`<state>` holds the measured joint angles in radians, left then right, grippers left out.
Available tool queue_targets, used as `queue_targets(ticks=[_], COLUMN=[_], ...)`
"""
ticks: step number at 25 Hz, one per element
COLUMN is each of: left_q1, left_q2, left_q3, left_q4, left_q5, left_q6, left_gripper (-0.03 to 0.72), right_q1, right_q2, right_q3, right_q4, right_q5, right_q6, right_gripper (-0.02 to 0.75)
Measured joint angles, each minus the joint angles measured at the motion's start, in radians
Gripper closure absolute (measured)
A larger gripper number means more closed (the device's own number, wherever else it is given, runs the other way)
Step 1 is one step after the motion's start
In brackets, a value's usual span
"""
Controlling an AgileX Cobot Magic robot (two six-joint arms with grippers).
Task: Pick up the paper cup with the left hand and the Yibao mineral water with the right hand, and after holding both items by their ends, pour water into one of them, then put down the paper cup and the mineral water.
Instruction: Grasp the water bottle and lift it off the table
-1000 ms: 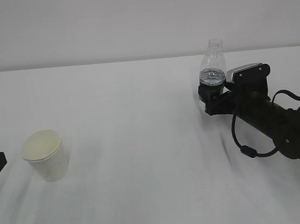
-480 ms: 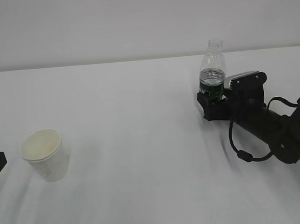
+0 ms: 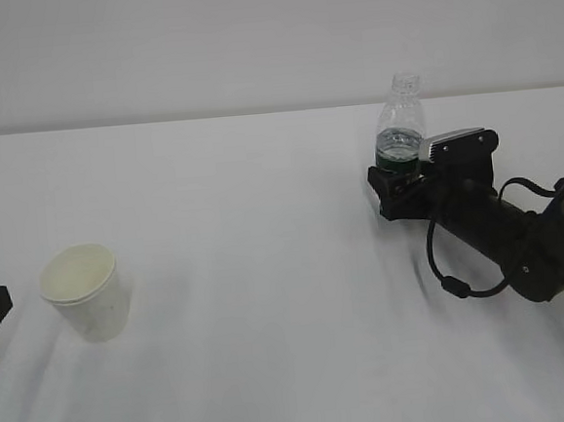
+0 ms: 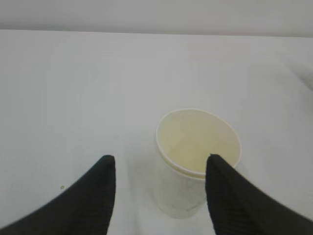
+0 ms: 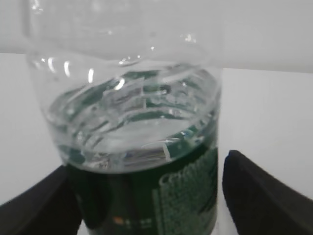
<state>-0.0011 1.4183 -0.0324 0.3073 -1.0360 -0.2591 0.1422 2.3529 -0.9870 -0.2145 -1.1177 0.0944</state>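
White table (image 3: pixel 267 271) and pale wall; the bottle (image 3: pixel 399 128) stands far right between the right gripper (image 5: pixel 151 196)'s spread fingers, unclamped; close squarely on the label. Left gripper (image 4: pixel 159 169) spread just short of the cup (image 4: pixel 195 156); advance first.

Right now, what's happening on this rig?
Two arms are setting up for a pour. The right gripper is open around the lower part of the uncapped water bottle, which stands upright on the table, part full. The left gripper is open with its fingers just short of the empty paper cup. Nothing is lifted yet.
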Motion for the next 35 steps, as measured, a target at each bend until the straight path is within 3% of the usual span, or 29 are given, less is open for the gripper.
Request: queue_targets(ticks=[17,35], left_q1=[0.0,0.0], left_q2=[0.0,0.0], left_q3=[0.0,0.0], left_q4=[0.0,0.0], left_q5=[0.0,0.002], left_q6=[0.001,0.007], left_gripper=[0.275,0.275], right_q1=[0.0,0.0], right_q2=[0.002,0.002], right_q3=[-0.018,-0.018], right_q4=[0.0,0.0], right_q5=[0.004,0.006], right_q6=[0.0,0.0], right_gripper=[0.115,0.222])
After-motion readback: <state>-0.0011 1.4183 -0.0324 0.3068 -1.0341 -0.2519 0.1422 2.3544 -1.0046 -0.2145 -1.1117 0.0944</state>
